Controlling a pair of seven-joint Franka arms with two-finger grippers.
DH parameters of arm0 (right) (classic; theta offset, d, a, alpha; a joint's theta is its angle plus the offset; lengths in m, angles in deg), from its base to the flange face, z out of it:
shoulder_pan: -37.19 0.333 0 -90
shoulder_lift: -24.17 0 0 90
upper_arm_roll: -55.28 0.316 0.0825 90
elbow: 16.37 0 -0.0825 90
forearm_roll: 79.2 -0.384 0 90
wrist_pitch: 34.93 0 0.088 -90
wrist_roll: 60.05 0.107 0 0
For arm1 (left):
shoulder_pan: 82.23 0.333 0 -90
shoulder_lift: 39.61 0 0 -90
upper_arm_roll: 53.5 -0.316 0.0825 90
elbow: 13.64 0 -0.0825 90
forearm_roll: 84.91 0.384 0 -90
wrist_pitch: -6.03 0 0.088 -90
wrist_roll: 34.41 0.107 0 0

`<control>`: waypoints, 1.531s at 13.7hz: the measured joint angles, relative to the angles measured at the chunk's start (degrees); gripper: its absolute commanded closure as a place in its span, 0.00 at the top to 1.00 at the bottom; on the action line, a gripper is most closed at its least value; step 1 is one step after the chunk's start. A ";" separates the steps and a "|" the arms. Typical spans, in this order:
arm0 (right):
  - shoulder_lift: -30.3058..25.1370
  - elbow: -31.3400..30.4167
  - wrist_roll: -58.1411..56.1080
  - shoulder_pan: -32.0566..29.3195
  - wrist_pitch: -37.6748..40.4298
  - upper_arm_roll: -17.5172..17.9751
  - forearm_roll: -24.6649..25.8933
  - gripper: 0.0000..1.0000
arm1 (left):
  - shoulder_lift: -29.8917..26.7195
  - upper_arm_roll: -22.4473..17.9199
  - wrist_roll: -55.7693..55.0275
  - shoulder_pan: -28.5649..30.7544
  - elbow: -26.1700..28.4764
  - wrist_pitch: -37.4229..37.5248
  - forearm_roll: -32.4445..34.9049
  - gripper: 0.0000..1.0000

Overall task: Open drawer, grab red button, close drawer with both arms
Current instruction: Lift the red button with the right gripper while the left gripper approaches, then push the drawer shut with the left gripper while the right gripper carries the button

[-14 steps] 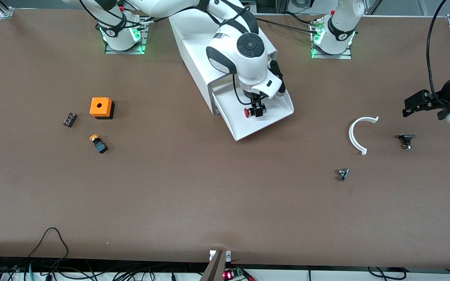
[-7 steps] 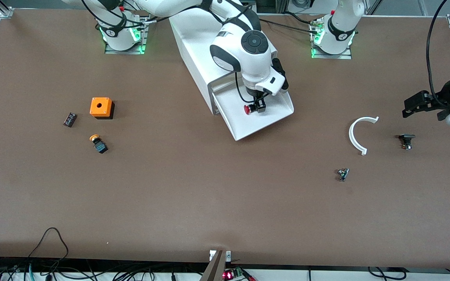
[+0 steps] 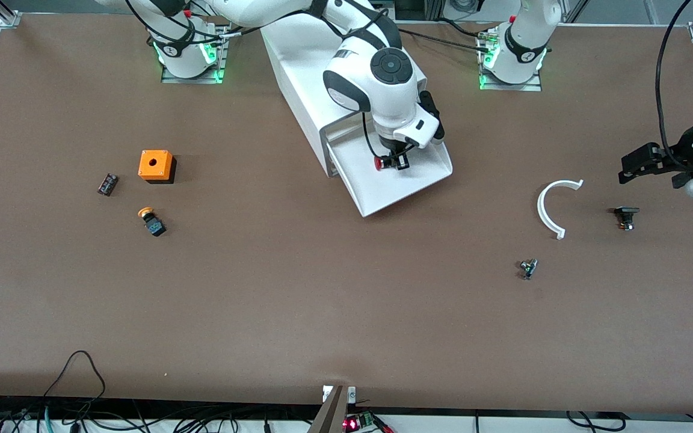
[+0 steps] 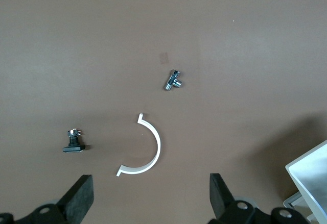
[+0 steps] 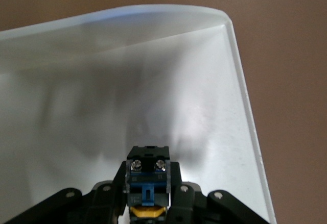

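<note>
The button (image 3: 382, 162) sits between the fingers of the right gripper (image 3: 396, 161), on the floor of the open drawer (image 3: 418, 180). It appears not yet lifted off the tray, with the fingers only now closing on it.

Risks:
- Slip. The grip bears on the black-and-blue body (image 5: 147, 180), with the red cap projecting sideways. An off-centre hold could let the part rotate or drop back into the drawer.
- Collision. The drawer's raised side wall (image 5: 245, 106) stands close to the gripper; a lateral exit before enough height is gained could snag it and drag the drawer.
- Closing. A push applied off the middle of the sloped front could jam the drawer in the cabinet (image 3: 298, 66).

Appearance: round red mushroom cap; compact body with two screw terminals and a blue insert visible in the right wrist view.

The left gripper (image 3: 638, 163) waits with fingers apart, over the table (image 3: 322, 300) near the white curved piece (image 3: 548, 210).
</note>
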 measured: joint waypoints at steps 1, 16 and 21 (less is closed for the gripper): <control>-0.02 0.39 0.00 -0.09 -0.02 -0.01 0.00 0.24 | 0.18 0.00 0.00 -0.02 -0.27 0.00 0.00 1.00; -9.95 -5.86 41.81 -16.46 -0.57 -4.36 -0.96 0.24 | 13.18 1.98 -34.38 -14.09 18.76 -34.07 0.01 1.00; -12.90 -16.96 62.17 -24.08 -0.50 -5.65 -4.42 0.24 | 13.67 5.78 -39.73 -17.38 27.98 -42.02 0.00 1.00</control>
